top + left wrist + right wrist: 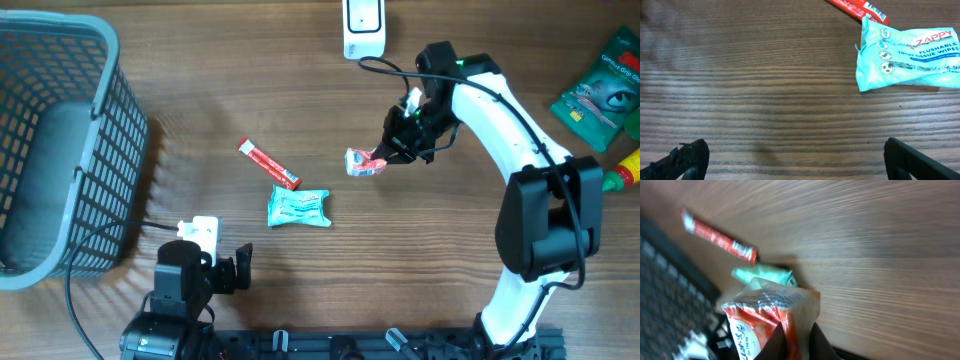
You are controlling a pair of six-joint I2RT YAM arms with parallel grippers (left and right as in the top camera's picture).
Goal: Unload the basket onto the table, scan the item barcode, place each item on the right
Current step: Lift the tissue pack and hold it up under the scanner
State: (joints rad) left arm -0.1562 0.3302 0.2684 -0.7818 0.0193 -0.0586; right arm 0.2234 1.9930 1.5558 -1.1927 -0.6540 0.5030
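right claw (pixel 388 152) pinches an orange-white packet (pixel 362 162), seemingly clear of the tabletop (pixel 450 260). left claw (pixel 228 268) stands wide near the wipes pack (pixel 298 207).

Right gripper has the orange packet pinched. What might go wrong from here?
1. The right gripper pinches the orange packet by one edge only; it may slip or swing on the way to the scanner.
2. The packet looks crumpled, so its barcode may not read cleanly.
3. The cable by the scanner lies close to the right arm and could snag.
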